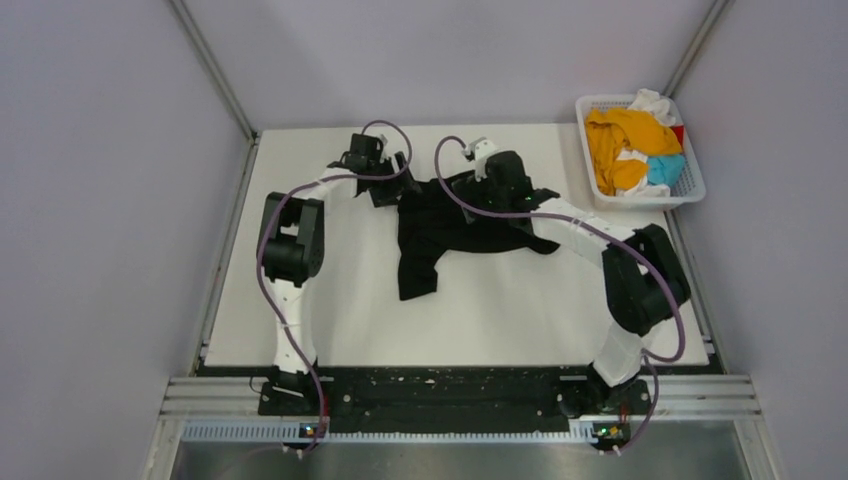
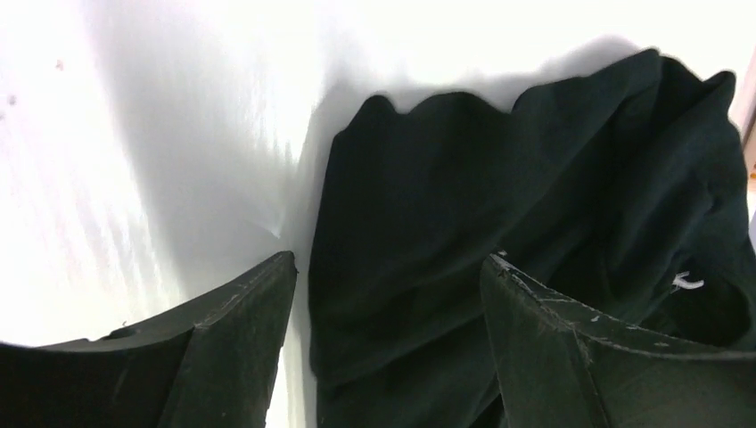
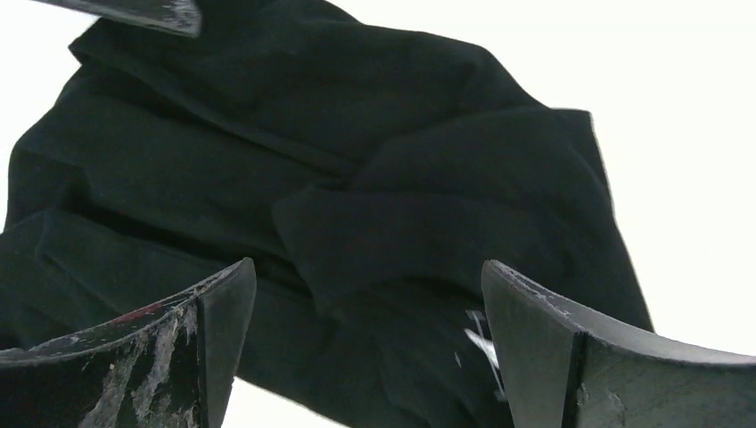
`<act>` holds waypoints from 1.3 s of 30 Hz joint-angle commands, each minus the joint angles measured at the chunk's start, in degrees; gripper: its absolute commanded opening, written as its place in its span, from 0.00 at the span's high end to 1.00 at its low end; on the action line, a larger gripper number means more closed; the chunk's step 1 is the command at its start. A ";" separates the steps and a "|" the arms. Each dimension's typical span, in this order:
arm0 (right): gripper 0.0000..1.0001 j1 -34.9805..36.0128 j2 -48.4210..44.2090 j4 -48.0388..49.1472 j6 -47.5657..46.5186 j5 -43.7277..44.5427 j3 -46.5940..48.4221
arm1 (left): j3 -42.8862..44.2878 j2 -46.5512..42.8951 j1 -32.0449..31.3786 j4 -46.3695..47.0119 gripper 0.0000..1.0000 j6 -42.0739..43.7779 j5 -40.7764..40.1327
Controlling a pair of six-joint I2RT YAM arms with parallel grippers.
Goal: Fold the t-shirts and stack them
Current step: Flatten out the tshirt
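the white table [image 1: 330, 320] fills the middle of the overhead view. a large black t-shirt [image 1: 440, 235] lies crumpled on it, just above centre. its bulk is bunched towards the upper middle and one narrow part hangs down towards the lower left of the heap.

the left arm [image 1: 290, 240] bends up from the bottom left to the shirt's upper left edge. the right arm [image 1: 640, 275] curves from the bottom right across to the shirt's upper right part.

a white plastic basket [image 1: 690, 190] sits at the table's upper right corner, well apart from the black shirt. it holds a loose pile: an orange shirt [image 1: 625, 135] on top, a white one [image 1: 652, 102] at the far end, a light blue one [image 1: 665, 168] at the right and a sliver of red [image 1: 679, 133] beside it.

the left gripper [image 2: 388, 263] is spread above the folded edge of the black cloth and clamps nothing. the right gripper [image 3: 367, 265] is also released, its fingers wide apart over rumpled folds.

a small white label [image 3: 481, 343] shows in the cloth near the right gripper's right-hand finger.
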 commanded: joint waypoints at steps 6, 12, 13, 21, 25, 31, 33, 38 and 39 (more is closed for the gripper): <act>0.09 1.61 13.33 1.97 -5.04 -5.51 8.90 | 6.74 6.17 -1.42 -3.32 0.50 0.66 0.60; 0.17 2.00 16.07 8.40 -3.42 9.85 7.47 | 7.19 5.70 -1.84 -3.51 1.00 0.71 1.27; 0.19 2.00 15.74 9.48 -2.73 11.81 6.77 | 6.24 4.70 -1.88 -3.52 1.00 1.03 -0.22; 0.37 2.00 9.88 16.42 -0.04 11.94 0.44 | -5.48 -5.41 -1.88 -0.33 1.00 1.79 -10.24; 0.42 1.69 9.23 16.86 1.31 9.37 -0.50 | -8.73 -8.37 -1.86 0.52 1.00 2.09 -12.60; 0.43 1.12 8.44 16.90 4.96 2.23 -0.24 | -9.46 -9.06 -1.78 -0.97 1.00 2.50 -13.98; 0.44 0.62 8.62 16.84 6.55 0.97 0.29 | -9.96 -9.45 -1.79 -0.90 1.00 2.50 -14.13; 0.56 -2.61 8.73 17.30 11.71 -5.74 0.79 | -10.93 -10.35 -1.79 -0.70 1.00 2.75 -15.18; 0.62 -3.34 8.96 17.44 12.62 -7.20 0.84 | -10.91 -10.44 -1.79 -0.79 1.00 2.76 -15.34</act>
